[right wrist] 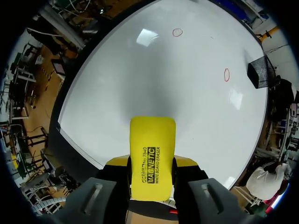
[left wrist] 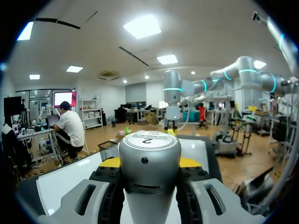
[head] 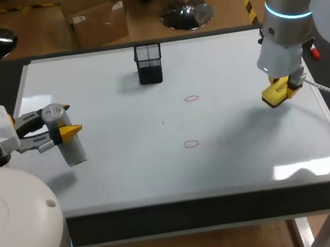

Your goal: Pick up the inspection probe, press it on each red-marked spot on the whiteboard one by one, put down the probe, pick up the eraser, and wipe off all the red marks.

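My left gripper (head: 64, 121) is shut on the grey cylindrical probe (head: 66, 140) above the whiteboard's left side; in the left wrist view the probe (left wrist: 149, 163) stands between the gripper's (left wrist: 149, 163) fingers, cap end facing the camera. My right gripper (head: 281, 89) is shut on the yellow eraser (head: 275, 94) above the whiteboard's right side; the eraser (right wrist: 151, 156) fills the gap between the right gripper's (right wrist: 150, 164) yellow tips. Two red circles are drawn on the board, one at the middle (head: 192, 99) (right wrist: 226, 74) and one nearer the front (head: 191, 144) (right wrist: 177, 32).
A black mesh pen holder (head: 149, 63) stands at the back middle of the whiteboard (head: 130, 178). It also shows ahead of the probe, the holder (left wrist: 108, 150) and at the board's far edge, the holder (right wrist: 261, 71).
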Robot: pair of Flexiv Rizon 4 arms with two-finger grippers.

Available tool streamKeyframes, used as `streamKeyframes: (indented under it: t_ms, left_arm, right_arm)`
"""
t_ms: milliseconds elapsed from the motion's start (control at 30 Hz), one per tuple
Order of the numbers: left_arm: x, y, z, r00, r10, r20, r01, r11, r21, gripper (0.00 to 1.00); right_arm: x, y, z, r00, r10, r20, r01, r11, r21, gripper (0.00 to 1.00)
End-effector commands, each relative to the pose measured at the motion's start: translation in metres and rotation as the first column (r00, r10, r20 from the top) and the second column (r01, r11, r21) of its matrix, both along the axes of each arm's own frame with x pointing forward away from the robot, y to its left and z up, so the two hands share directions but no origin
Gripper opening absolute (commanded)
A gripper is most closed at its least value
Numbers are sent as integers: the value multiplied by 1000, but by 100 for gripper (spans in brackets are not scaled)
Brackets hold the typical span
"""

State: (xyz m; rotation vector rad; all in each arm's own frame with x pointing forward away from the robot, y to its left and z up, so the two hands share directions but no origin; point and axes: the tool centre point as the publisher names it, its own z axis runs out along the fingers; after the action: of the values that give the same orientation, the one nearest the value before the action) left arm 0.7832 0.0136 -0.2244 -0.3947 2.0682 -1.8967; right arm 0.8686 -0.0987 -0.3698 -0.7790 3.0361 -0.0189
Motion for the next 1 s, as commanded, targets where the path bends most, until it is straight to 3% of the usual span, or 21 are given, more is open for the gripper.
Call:
streamKeyframes:
  t_ms: [33, 433, 1000]
  left_arm:
    - [7, -5, 10, 1000, -24, 14, 25, 1000, -16, 0]
    - [35, -81, 29, 977, -210, 24, 211, 974, -81, 0]
    - [75, -190, 39, 910, -410, 63, 414, 908, -66, 0]
  right_arm:
    - [0, -1, 1, 1000, 1, 1, -1, 1000, -3, 0]
    - [0, -1, 1, 1000, 1, 1, -1, 1000, -3, 0]
    - [0, -1, 1, 1000, 1, 1, -1, 1000, -3, 0]
